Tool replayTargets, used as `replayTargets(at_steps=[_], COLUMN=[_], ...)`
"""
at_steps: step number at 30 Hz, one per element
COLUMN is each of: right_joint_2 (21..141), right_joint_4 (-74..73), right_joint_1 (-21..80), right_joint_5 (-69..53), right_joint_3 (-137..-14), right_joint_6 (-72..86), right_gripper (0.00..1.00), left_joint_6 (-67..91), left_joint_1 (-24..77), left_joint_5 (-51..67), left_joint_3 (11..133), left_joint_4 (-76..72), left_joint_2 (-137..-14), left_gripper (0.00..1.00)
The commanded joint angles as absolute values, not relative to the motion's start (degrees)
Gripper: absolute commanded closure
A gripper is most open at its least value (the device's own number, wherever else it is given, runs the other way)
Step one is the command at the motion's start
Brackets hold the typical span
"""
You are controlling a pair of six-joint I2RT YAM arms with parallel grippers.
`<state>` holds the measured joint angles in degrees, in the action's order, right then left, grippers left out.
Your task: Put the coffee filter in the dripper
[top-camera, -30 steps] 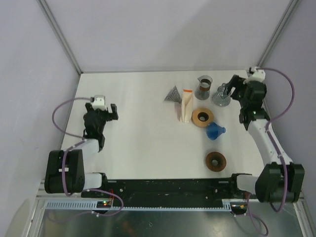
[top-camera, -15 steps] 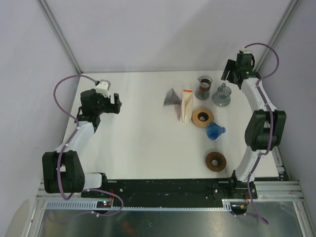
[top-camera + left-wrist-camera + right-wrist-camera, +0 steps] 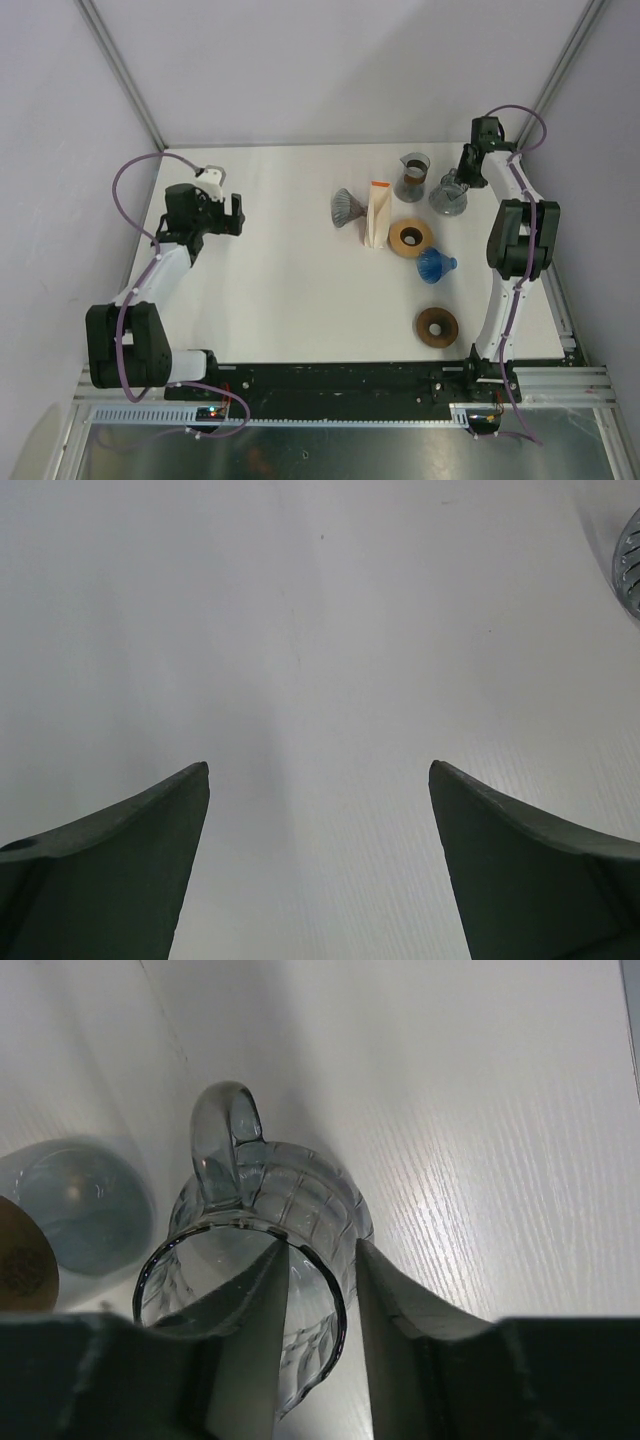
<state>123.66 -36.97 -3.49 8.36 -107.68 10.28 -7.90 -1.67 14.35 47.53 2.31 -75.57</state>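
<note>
Coffee filter (image 3: pixel 345 207): grey ribbed cone on its side left of carton (image 3: pixel 378 213), well apart from glass dripper (image 3: pixel 448 192). Likely light, crushable; pinch gently at rim. Left gripper (image 3: pixel 318 765) wide open, empty. Right gripper (image 3: pixel 322 1248) astride dripper rim, clamping uncertain

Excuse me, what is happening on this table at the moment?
The right end effector is at the far right of the table, with its fingers astride the rim of the clear glass dripper; whether they pinch it is unclear. The left end effector hangs open over bare table, holding nothing. The grey ribbed cone, probably the filter, lies untouched, apart from both arms.
</note>
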Motion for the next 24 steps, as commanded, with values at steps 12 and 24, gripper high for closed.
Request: replayTargets(at_steps=[12,24], right_joint_2=[117.3,95.0], right_joint_4=[-36.6,-39.8], right_joint_1=[-4.3,-1.3], right_joint_5=[9.3,8.4], right_joint_3=[-104.3,-98.0], right_joint_6=[7.9,6.7], right_gripper=[1.00,1.00], left_joint_6=[-9.8,-11.9], left_joint_1=[-1.8,-1.8], left_joint_5=[12.1,12.0], left_joint_3=[50.5,51.5], left_joint_4=[2.9,5.3], left_joint_2=[-75.3,-74.2], left_gripper=[0.04,0.03])
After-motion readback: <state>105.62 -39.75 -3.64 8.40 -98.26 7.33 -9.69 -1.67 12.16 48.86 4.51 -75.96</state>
